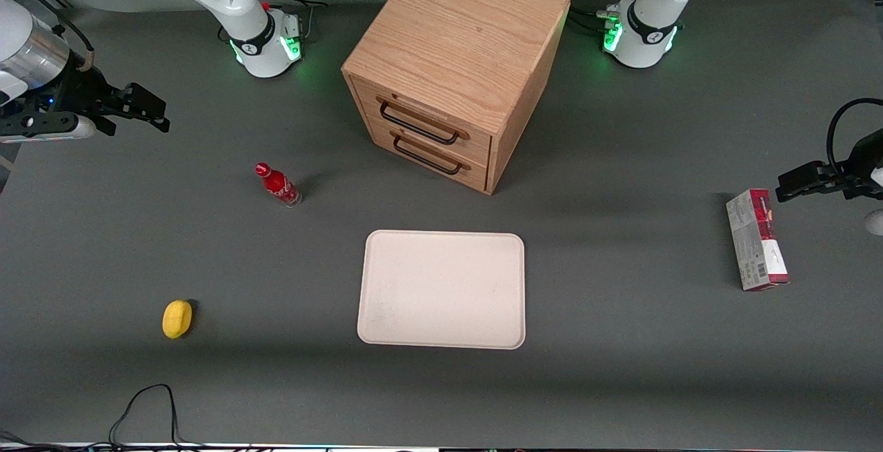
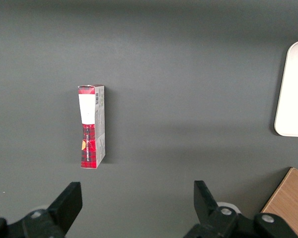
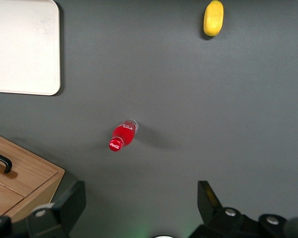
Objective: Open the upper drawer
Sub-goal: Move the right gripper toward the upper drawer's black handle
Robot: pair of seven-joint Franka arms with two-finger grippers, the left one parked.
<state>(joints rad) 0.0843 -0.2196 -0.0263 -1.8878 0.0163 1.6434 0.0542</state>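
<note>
The boxy oak cabinet (image 1: 455,45) stands at the middle of the table, well back from the front camera. Its upper drawer (image 1: 422,121) is closed, with a long black wire handle (image 1: 417,125); the matching lower drawer (image 1: 428,155) sits just below it. A corner of the cabinet (image 3: 20,173) and one handle end (image 3: 2,161) show in the right wrist view. My right gripper (image 1: 141,108) hangs high above the working arm's end of the table, far from the cabinet. It is open and empty, its fingers (image 3: 69,201) spread wide.
A red bottle (image 1: 278,185) stands between my gripper and the cabinet. A yellow lemon (image 1: 177,319) lies nearer the front camera. A cream tray (image 1: 442,289) lies in front of the drawers. A red-and-white box (image 1: 757,239) lies toward the parked arm's end.
</note>
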